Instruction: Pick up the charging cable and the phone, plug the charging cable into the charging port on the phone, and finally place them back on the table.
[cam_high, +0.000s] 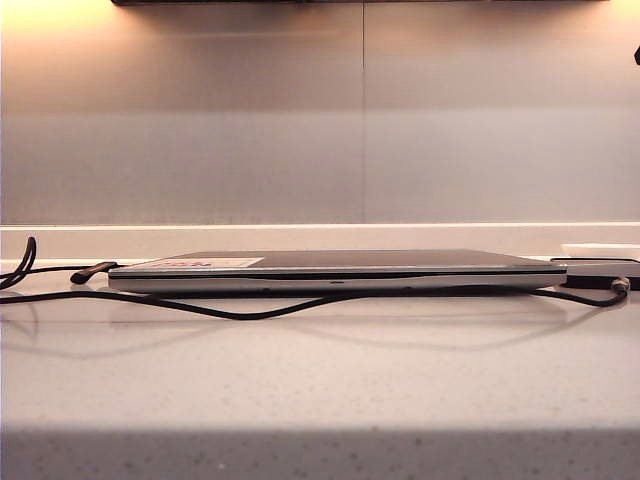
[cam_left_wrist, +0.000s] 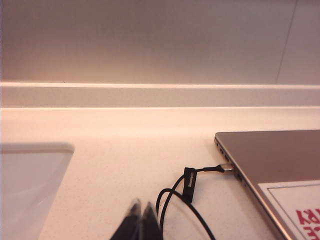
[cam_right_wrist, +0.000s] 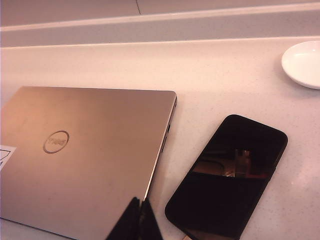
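laptop mid-table, phone just off its right edge, charging cable along table's front side, dish behind phone

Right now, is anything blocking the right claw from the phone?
Nothing visible. The shut right gripper hangs above the edge of the closed laptop, and the phone lies flat on the table right beside it, with no object between them. The shut left gripper is near the cable.
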